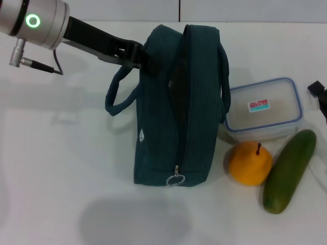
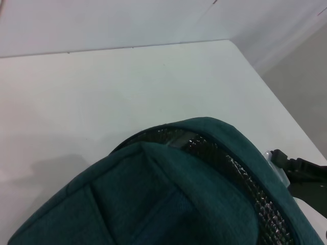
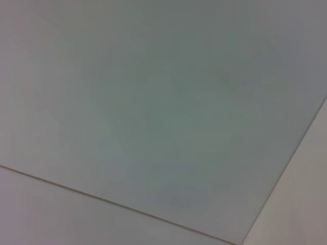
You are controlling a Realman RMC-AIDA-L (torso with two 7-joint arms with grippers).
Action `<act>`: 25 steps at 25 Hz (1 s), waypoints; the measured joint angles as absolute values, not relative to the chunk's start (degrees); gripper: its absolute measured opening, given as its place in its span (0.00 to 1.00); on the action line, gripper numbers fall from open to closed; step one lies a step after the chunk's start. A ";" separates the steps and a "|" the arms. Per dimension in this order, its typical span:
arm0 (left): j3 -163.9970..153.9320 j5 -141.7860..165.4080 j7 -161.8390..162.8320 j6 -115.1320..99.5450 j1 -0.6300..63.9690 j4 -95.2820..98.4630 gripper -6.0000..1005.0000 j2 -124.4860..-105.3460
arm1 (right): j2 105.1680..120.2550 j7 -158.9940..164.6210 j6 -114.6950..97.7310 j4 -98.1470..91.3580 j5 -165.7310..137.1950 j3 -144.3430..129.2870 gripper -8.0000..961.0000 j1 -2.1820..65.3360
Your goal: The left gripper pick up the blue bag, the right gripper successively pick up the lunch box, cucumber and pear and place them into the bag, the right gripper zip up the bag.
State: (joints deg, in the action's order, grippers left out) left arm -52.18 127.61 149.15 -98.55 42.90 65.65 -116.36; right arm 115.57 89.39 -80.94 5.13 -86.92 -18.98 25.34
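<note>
Lying nearest on the desk: cucumber and pear, lunch box just behind. Standing left of them, the blue bag, mouth partly unzipped. Left pincer reaching the bag's far-left top; grip unreadable. Right pincer closing at right edge. Risking tipping the bag if snagged.

White table is seen bearing blue bag, lunch box, pear and cucumber, grouped beside the bag.
</note>
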 joint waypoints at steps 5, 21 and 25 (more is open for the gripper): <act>-52.14 127.61 148.91 -98.52 42.90 65.65 0.06 -116.27 | 115.67 89.39 -80.56 5.09 -87.07 -19.12 0.04 25.46; -52.19 127.61 147.59 -98.52 42.38 65.65 0.06 -116.53 | 115.72 89.38 -79.90 5.19 -87.45 -20.08 0.04 25.34; -52.21 127.61 147.55 -98.52 42.28 65.65 0.06 -116.61 | 115.66 89.39 -79.89 5.20 -87.39 -20.32 0.08 24.65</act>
